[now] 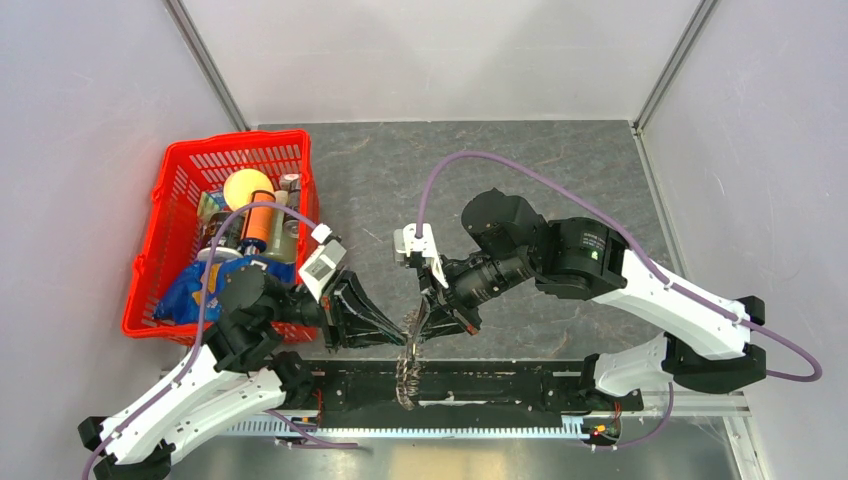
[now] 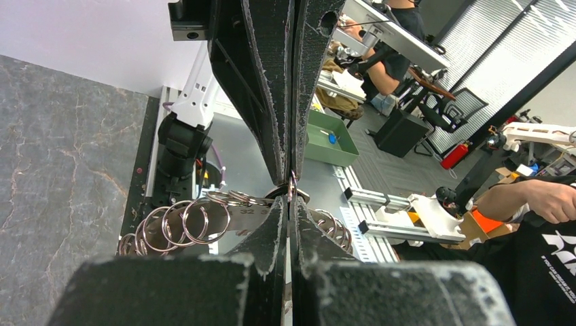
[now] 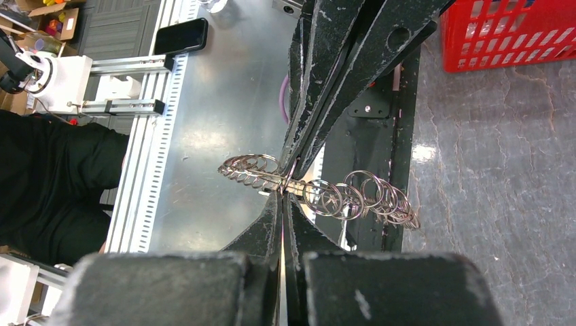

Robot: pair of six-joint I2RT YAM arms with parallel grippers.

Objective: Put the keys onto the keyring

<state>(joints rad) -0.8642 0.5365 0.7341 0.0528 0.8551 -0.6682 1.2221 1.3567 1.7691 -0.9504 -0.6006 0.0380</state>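
Observation:
The keyring [image 1: 405,368] hangs edge-on just under the two gripper tips, above the table's near edge. It is a bunch of many small metal rings on a flat metal band. My left gripper [image 1: 405,330] and right gripper [image 1: 425,322] meet tip to tip at its top. In the left wrist view my left gripper [image 2: 292,200] is shut on a thin wire of the keyring [image 2: 180,221]. In the right wrist view my right gripper [image 3: 283,195] is shut on the same bunch [image 3: 353,197]. The small dark key with a black head is not in view.
A red basket [image 1: 235,140] with a yellow ball [image 1: 247,187] and several packets stands at the left, close behind my left arm. A black rail [image 1: 500,385] runs along the near edge under the keyring. The basket also shows in the right wrist view [image 3: 502,34].

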